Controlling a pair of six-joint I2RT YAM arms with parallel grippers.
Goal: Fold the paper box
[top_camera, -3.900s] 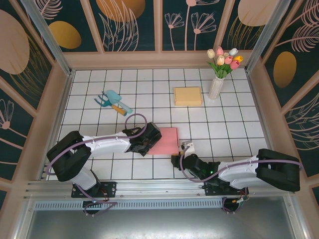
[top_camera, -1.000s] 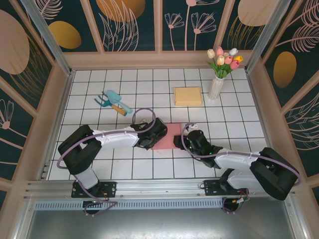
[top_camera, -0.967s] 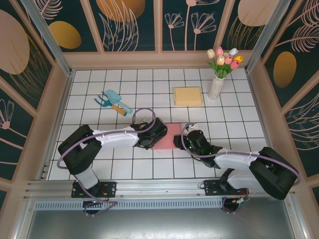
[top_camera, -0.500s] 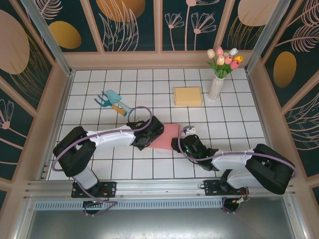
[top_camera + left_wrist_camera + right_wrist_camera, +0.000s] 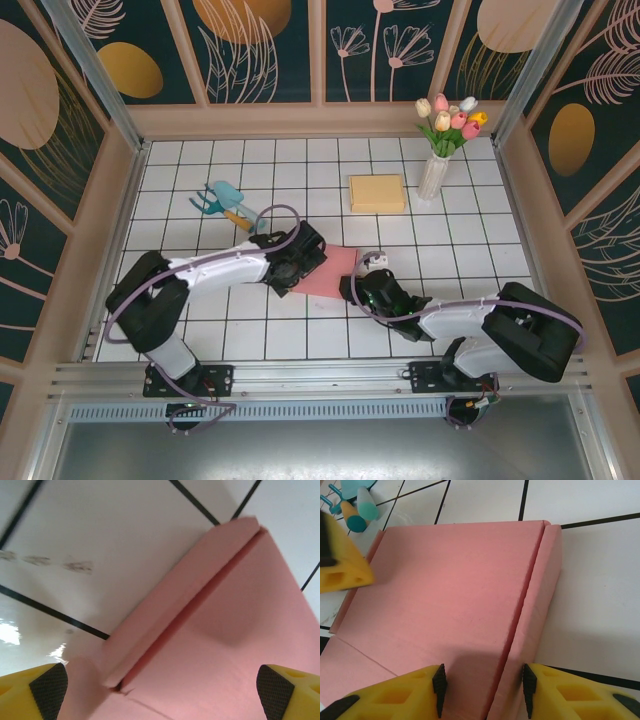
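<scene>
The table (image 5: 480, 250) is white tile with a black grid, boxed in by dark panels painted with leaves and flowers.

My left gripper (image 5: 160, 690) hangs low over the left side of the pink paper box (image 5: 335, 272) with its jaws spread as wide as they go. One yellow finger (image 5: 47, 682) sits at each bottom corner of my wrist view, and neither touches the card. Between them runs the left side flap (image 5: 170, 615), lifted a little along its crease. I judge that this hand is placed here to bracket that flap and take it next.

My right gripper (image 5: 481, 692) is at the box's right edge, jaws about half apart. They straddle the crease where the main panel meets the right side flap (image 5: 542, 600), which is tipped up off the tile. Nothing is pinched. I cannot tell whether the pads press on the card. That position makes sense for steadying the box or working the fold upward.

The box itself is largely folded and lies at the middle of the table, between my two hands, so the folding is well along.

Farther out, a small teal garden trowel and fork (image 5: 228, 205) lie to the left. A yellow pad (image 5: 377, 193) and a vase of tulips (image 5: 437, 170) stand toward the back right, well apart from the box.
</scene>
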